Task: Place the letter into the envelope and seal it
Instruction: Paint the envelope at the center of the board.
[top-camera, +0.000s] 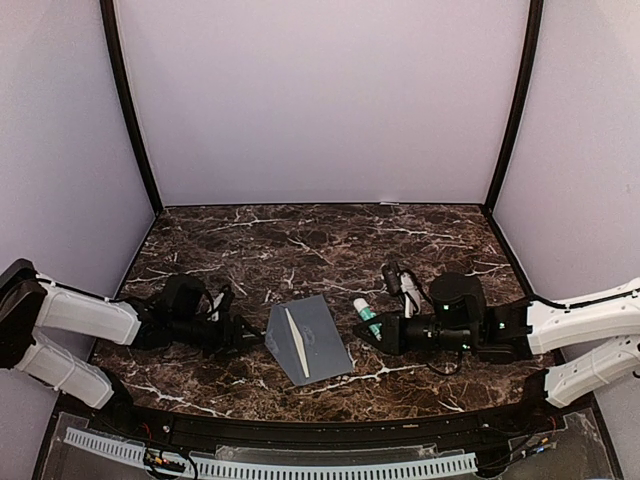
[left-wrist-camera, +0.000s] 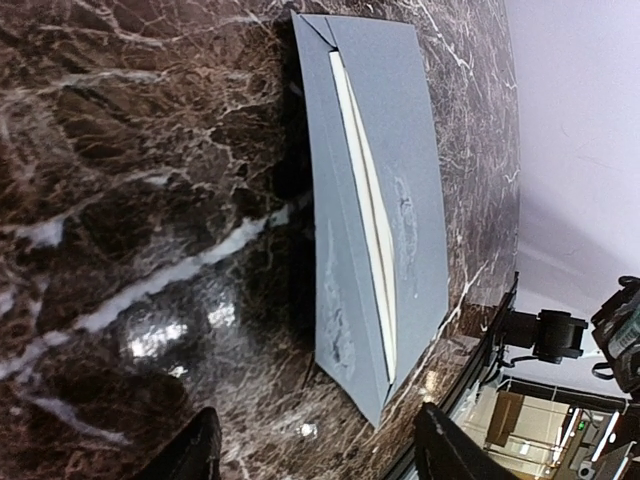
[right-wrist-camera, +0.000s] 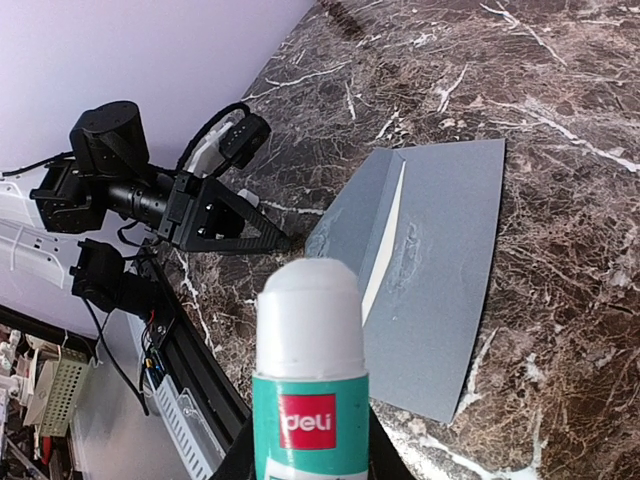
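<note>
Two arms reach in low over a dark marble table. From the 9 o'clock side the left gripper points toward 3 o'clock; its fingers stand spread with nothing pinched between them, and their tips sit right at the pointed left end of the envelope; whether they touch it cannot be told. The envelope, grey-blue, lies flat on the table near the 6 o'clock edge, about midway between the two grippers; its flap lies open along the left side and mottled patches show on the paper. The letter is inside the envelope; only a thin cream strip shows along the opening, running from 12 toward 6 o'clock. Just off the envelope's 2 o'clock corner, apart from it, is a glue stick, green with a red label and a white cap; the right gripper, coming in from 3 o'clock, is pinched on the stick's lower body, cap end pointing toward the envelope.
</note>
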